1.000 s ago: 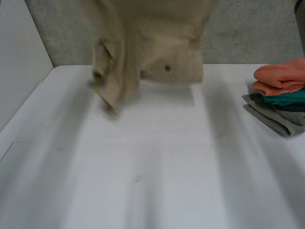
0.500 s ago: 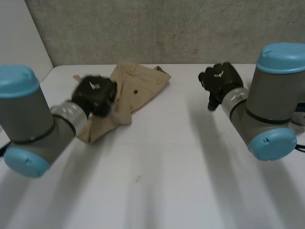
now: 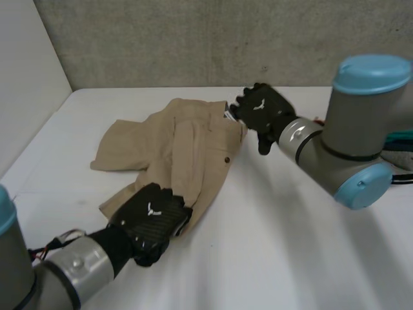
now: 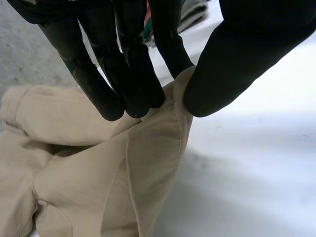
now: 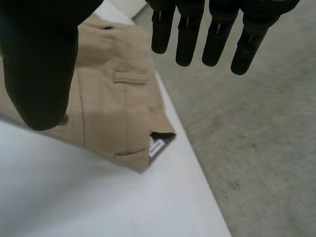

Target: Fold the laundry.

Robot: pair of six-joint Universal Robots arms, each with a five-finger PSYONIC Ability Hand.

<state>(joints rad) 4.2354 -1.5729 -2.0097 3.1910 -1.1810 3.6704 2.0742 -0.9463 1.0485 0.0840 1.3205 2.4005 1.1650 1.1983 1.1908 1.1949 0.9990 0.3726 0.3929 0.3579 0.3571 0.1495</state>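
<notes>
**A:** Which step is this, would you say?

**B:** An early one. The beige shorts (image 3: 174, 145) lie rumpled and askew on the worktop (image 3: 290, 232), one leg splayed off toward the robot's left, with nothing squared up. I'd call it the spreading-out step, before any real fold.

**A:** And the hands?

**B:** The left hand (image 3: 151, 219) is at the near end, on the hem (image 4: 180, 106) of a leg. Its wrist view shows the edge of that hem nipped between the thumb (image 4: 217, 84) and the fingertips (image 4: 111, 106), so it is grasping the cloth. The right hand (image 3: 263, 108) is at the far end, over the waistband corner (image 5: 143, 148) (the one with the small white label (image 5: 156, 146) turned out). Its fingers are straight and its thumb is spread wide, so it grips nothing.

**A:** Is it touching the cloth?

**B:** I can't tell. In its wrist view the corner lies just beyond the fingertips.

**A:** So what comes next?

**B:** My guess is that the right hand has to come down and pinch that waistband corner. Then both hands can draw apart along the length of the shorts and lay them flat. The left hand's hold is a thin one, right on the edge, so a hard pull could slip it free. The tension wants to come on gently.
</notes>
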